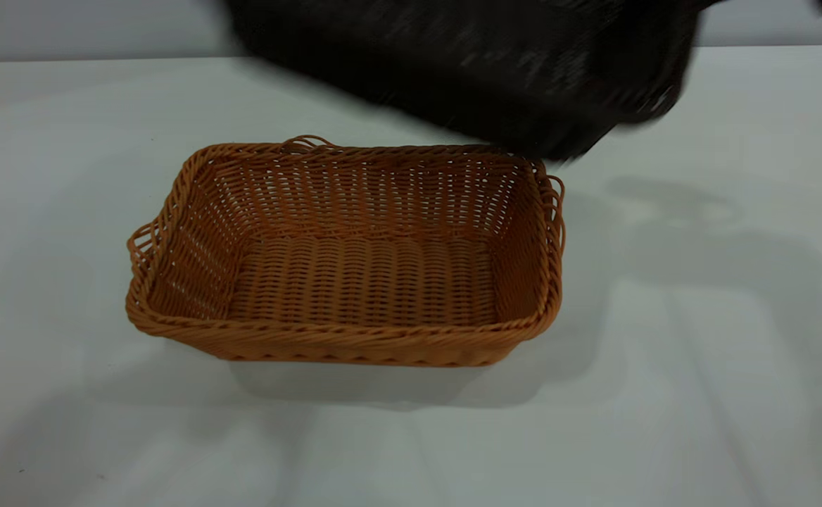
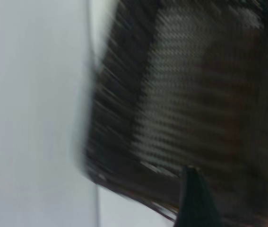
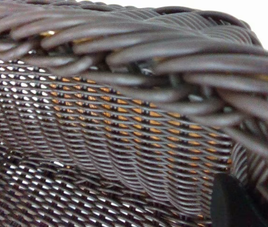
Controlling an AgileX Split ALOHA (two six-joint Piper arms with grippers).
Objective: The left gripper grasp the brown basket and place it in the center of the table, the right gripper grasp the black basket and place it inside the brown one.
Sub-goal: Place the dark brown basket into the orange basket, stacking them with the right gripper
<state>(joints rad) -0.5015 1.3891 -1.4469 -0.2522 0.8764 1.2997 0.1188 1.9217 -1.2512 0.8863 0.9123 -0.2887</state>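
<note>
The brown basket (image 1: pixel 355 341) stands empty and upright near the middle of the table (image 1: pixel 699 317). The black basket (image 1: pixel 467 63) hangs in the air, blurred, above and just behind the brown basket's far right corner. In the right wrist view its dark woven wall (image 3: pixel 124 132) fills the picture. My right gripper (image 3: pixel 240 201) is shut on that wall, with one finger (image 3: pixel 230 205) showing inside it. My left gripper (image 2: pixel 195 203) looks onto the blurred black basket (image 2: pixel 190 94) from close by. The left gripper does not show in the exterior view.
White tabletop lies open on both sides of the brown basket and in front of it. The table's far edge (image 1: pixel 101 60) meets a pale wall. Orange glints (image 3: pixel 143 113) show through the black basket's weave.
</note>
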